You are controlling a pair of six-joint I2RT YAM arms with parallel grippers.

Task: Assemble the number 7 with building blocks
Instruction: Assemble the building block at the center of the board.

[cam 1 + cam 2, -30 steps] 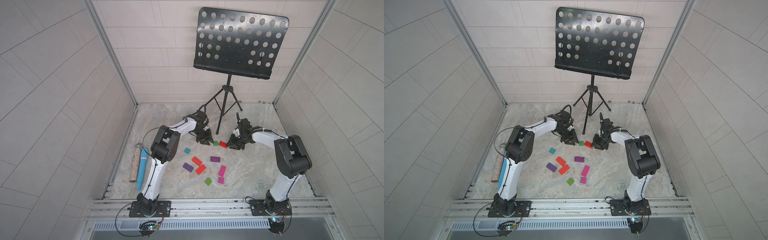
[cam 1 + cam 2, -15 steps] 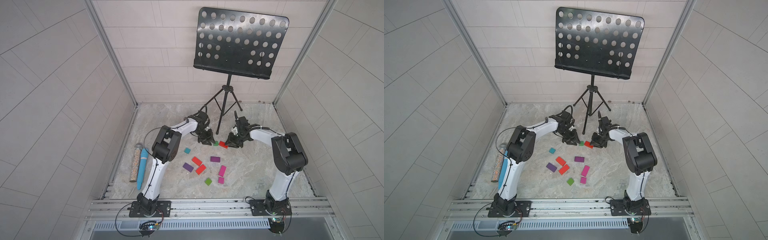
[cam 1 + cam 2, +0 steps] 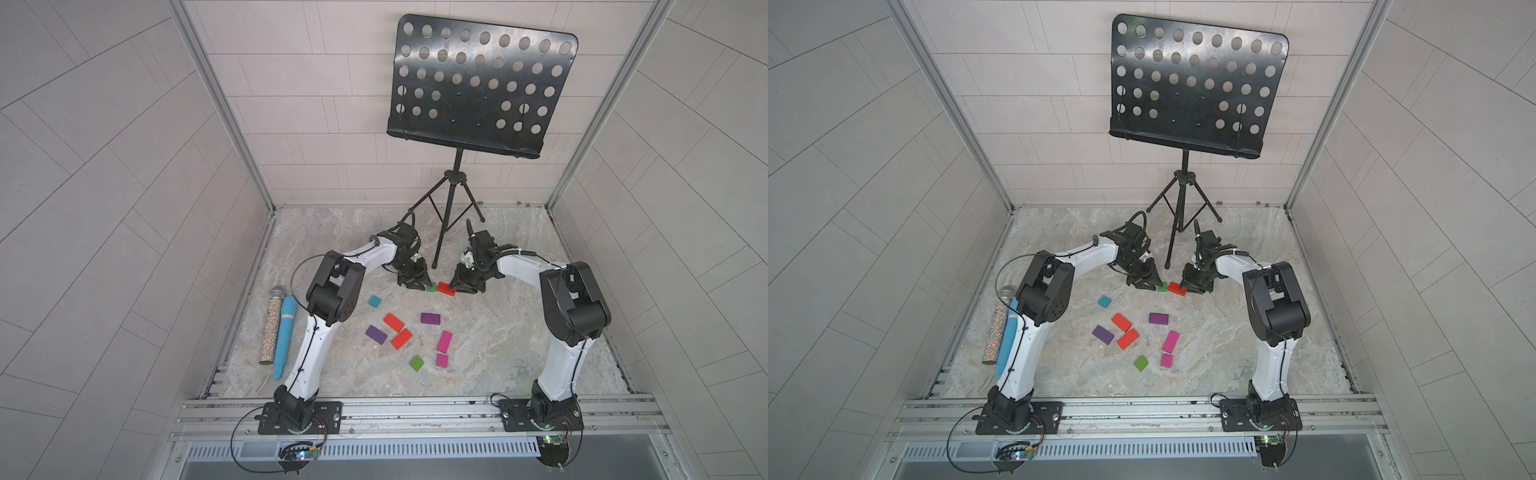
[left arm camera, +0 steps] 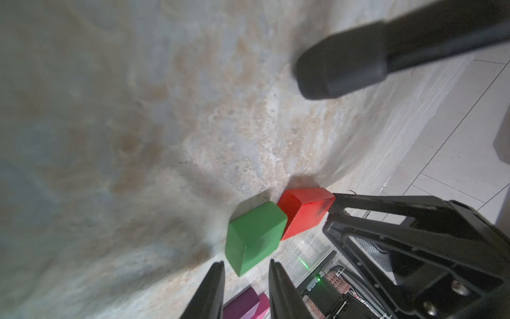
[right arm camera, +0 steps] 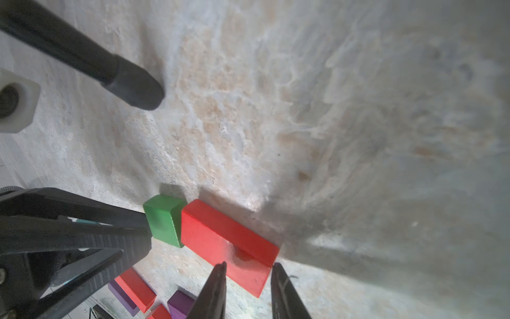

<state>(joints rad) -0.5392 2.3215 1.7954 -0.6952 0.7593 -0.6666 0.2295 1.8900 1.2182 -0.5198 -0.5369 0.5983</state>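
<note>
Both top views look steeply down from high at the front, covering the whole counter and stand. Each wrist view sits close over the counter, and both share the green block and red block.

A green block and a red block on a tabletop marbled in grey, cream and tan, along with a teal block, two more red blocks, two purple blocks, two magenta blocks and a second green block. The music stand is matte black, its desk patterned with rows of round holes. The cylinder is glittery silver, the rod light blue. The left arm and right arm are white with black joints. The walls are pale grey tile with thin darker seams
</note>
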